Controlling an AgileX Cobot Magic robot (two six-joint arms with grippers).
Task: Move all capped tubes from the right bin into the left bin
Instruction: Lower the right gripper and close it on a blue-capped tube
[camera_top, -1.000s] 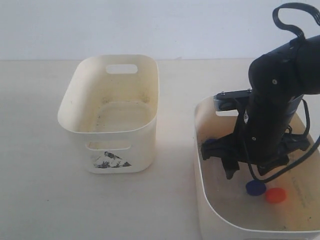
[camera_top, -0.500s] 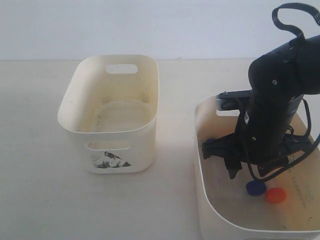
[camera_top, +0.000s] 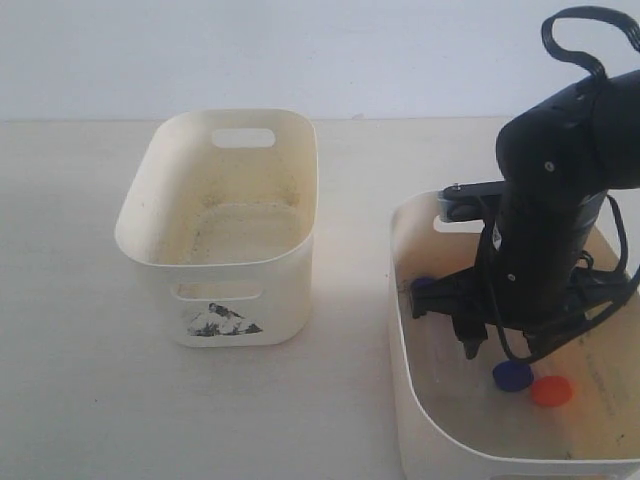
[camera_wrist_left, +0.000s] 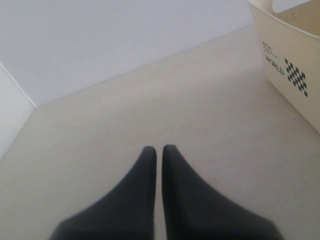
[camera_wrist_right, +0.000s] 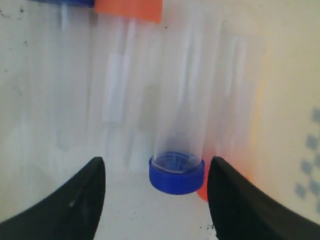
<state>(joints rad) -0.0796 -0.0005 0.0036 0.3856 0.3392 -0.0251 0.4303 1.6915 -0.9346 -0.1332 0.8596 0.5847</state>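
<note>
My right gripper (camera_wrist_right: 156, 165) is down inside the right bin (camera_top: 400, 330) and stands open. A clear capped tube with a blue cap (camera_wrist_right: 176, 175) lies between its fingers, with a gap on each side. An orange cap (camera_wrist_right: 202, 190) peeks out from behind it. In the exterior view a blue cap (camera_top: 512, 376) and an orange cap (camera_top: 551, 391) lie on the bin floor, and another blue cap (camera_top: 422, 285) sits by the bin's left wall. The left bin (camera_top: 150, 225) holds no tubes. My left gripper (camera_wrist_left: 155, 148) is shut over bare table, out of the exterior view.
A cream bin wall printed WORLD with a checker mark (camera_wrist_left: 292, 65) shows at the edge of the left wrist view. The black right arm (camera_top: 560, 200) and its cables hide much of the right bin's inside. Pale tabletop (camera_top: 350, 250) separates the two bins.
My right gripper has shifted slightly to the right inside the right bin, and the blue cap by the left wall shows more. The bins have not moved.
</note>
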